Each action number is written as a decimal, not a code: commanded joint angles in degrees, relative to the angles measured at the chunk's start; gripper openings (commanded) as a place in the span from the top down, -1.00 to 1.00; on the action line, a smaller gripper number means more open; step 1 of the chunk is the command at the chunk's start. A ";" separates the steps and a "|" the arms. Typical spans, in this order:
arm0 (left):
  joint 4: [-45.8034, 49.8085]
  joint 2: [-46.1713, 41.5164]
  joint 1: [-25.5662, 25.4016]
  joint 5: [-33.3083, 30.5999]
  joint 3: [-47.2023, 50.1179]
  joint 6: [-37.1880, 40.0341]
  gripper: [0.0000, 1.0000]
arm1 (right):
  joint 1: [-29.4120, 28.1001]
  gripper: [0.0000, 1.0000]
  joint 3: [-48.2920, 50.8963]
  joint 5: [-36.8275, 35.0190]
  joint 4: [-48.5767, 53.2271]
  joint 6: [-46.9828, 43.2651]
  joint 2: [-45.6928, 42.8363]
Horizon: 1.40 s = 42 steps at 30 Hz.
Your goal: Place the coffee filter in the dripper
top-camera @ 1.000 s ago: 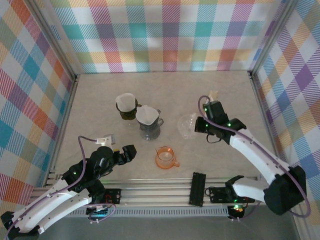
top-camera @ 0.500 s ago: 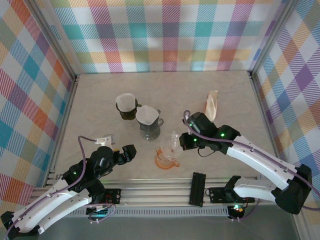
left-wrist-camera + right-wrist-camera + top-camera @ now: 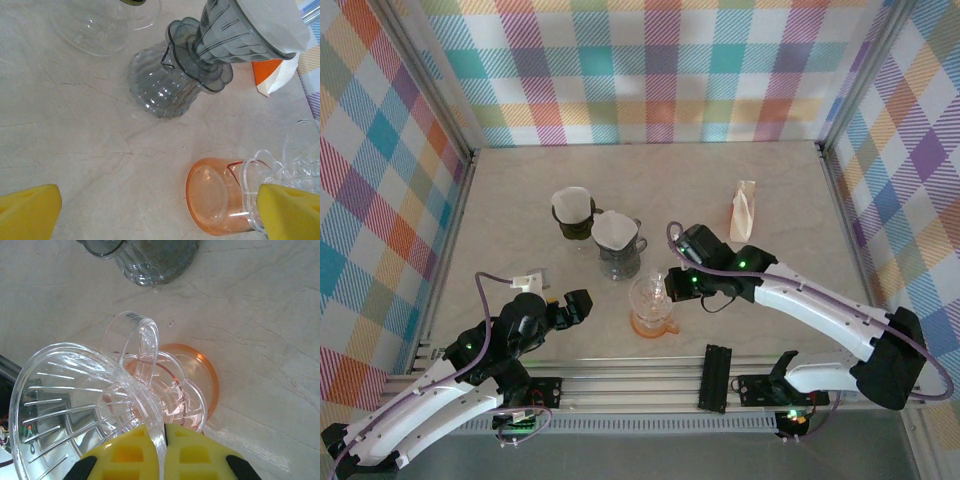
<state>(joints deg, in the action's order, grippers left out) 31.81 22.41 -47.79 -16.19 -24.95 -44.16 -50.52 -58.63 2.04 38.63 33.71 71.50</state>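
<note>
My right gripper [image 3: 672, 285] [image 3: 162, 440] is shut on the rim of a clear ribbed dripper [image 3: 650, 292] [image 3: 75, 400]. The dripper's scalloped base sits tilted on or just over the mouth of an orange cup [image 3: 653, 320] [image 3: 202, 372]. A folded paper coffee filter [image 3: 744, 210], white with an orange-tan side, lies on the table at the back right, apart from both grippers. My left gripper [image 3: 578, 305] [image 3: 160, 215] stands open at the front left with nothing between its fingers, the orange cup [image 3: 215, 200] just to its right.
A grey dripper [image 3: 616, 233] [image 3: 235, 30] lined with white paper stands on a grey ribbed server [image 3: 162, 85]. Behind it on the left is a dark cup [image 3: 572, 212] with another white paper. A black block [image 3: 716, 377] lies at the near edge.
The right arm has carried the clear dripper leftwards and nearer, from right of centre to over the orange cup, uncovering the folded filter. The left arm has not moved.
</note>
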 commanded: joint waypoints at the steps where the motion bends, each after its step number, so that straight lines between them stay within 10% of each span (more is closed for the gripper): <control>1: 1.00 -0.52 0.51 -1.10 -0.17 -0.39 -1.00 | -0.54 1.00 -1.94 0.73 -1.61 0.74 0.21; 8: 0.72 -0.61 0.51 -0.87 -0.02 -0.40 -1.00 | -0.71 0.93 -1.53 -0.63 -1.13 0.51 0.71; 18: 0.45 -0.44 0.50 -0.58 -0.01 -0.40 -1.00 | -0.79 -0.31 -0.28 -1.45 -2.02 1.01 -0.64; 22: 0.45 -0.45 0.52 -0.56 0.07 -0.33 -1.00 | -0.72 -0.51 -0.27 -4.31 -1.63 1.00 -2.18; 33: -0.14 1.23 0.56 -0.77 0.04 -0.48 -1.00 | 0.96 -0.49 -1.49 -22.25 -0.69 -4.79 -5.81; 42: -0.35 2.93 0.51 -0.51 -0.65 -0.47 -1.00 | 18.19 -0.16 -1.03 -18.31 -7.76 -10.03 -2.53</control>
<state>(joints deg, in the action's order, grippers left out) 31.75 25.21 -47.79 -16.14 -24.88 -44.16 -35.94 -58.63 -16.03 34.17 26.87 67.40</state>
